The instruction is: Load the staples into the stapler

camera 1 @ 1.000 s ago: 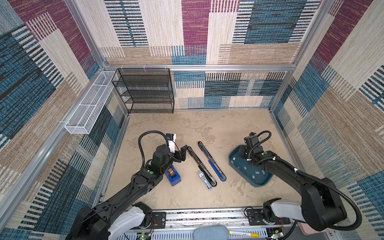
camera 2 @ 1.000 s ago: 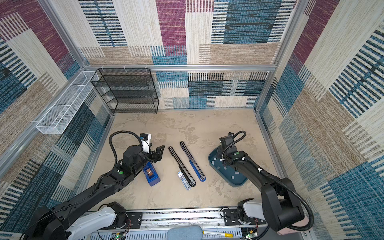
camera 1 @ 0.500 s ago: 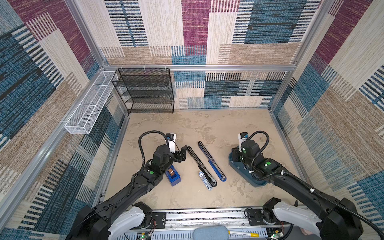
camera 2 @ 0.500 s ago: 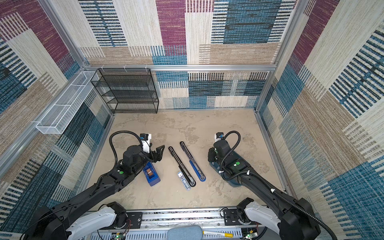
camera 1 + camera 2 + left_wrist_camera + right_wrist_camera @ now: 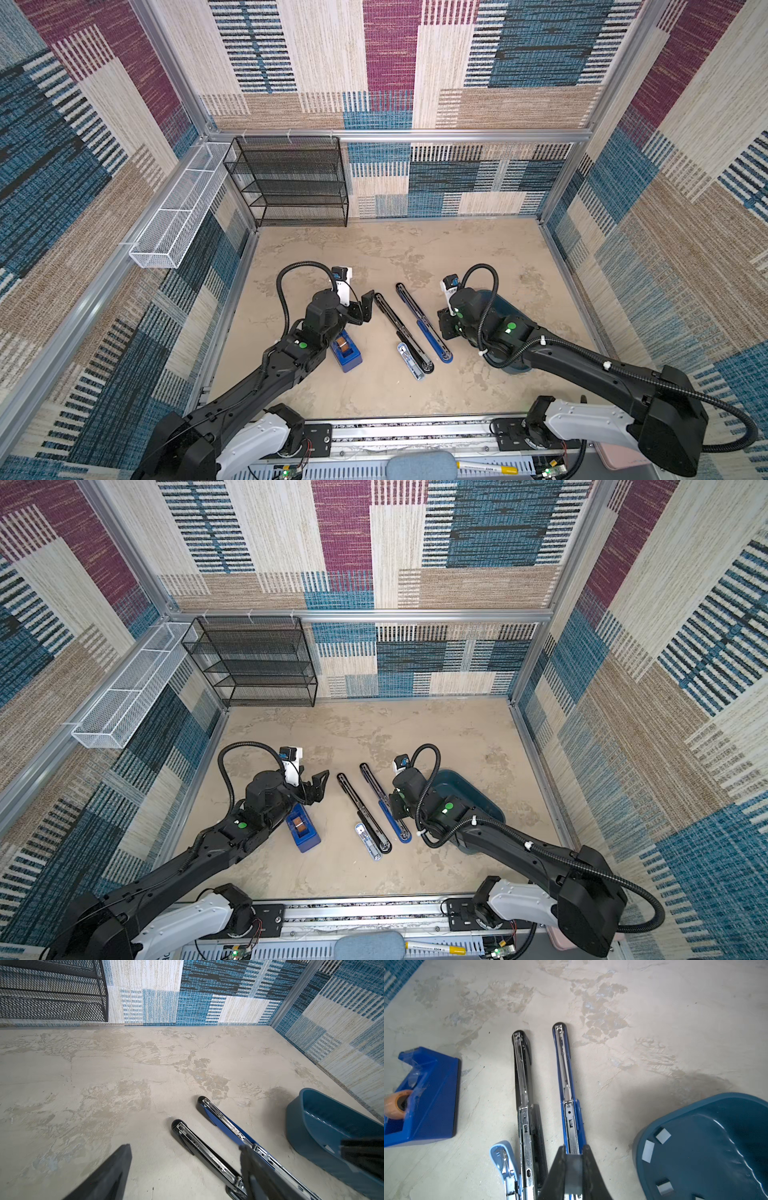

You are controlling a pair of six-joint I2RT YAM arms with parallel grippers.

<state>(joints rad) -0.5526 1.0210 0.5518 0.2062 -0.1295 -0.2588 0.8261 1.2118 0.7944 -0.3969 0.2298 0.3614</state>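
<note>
Two staplers lie opened flat side by side in both top views, a black stapler (image 5: 395, 324) (image 5: 522, 1068) and a blue stapler (image 5: 432, 340) (image 5: 563, 1059). A small light-blue stapler (image 5: 503, 1157) lies by the black one's end. Loose grey staples (image 5: 663, 1135) lie in the teal tray (image 5: 509, 309) (image 5: 675, 1113). My right gripper (image 5: 574, 1148) (image 5: 445, 328) hovers over the blue stapler's open metal channel, shut on a flat grey strip of staples. My left gripper (image 5: 360, 311) (image 5: 185, 1147) stands open and empty just left of the black stapler's far end.
A blue tape dispenser (image 5: 345, 353) (image 5: 425, 1093) sits under my left forearm. A black mesh shelf (image 5: 291, 183) stands at the back left wall and a white wire basket (image 5: 178, 216) hangs on the left wall.
My right arm has swung left from over the teal tray to the blue stapler, its gripper shut. The left arm has not moved.
</note>
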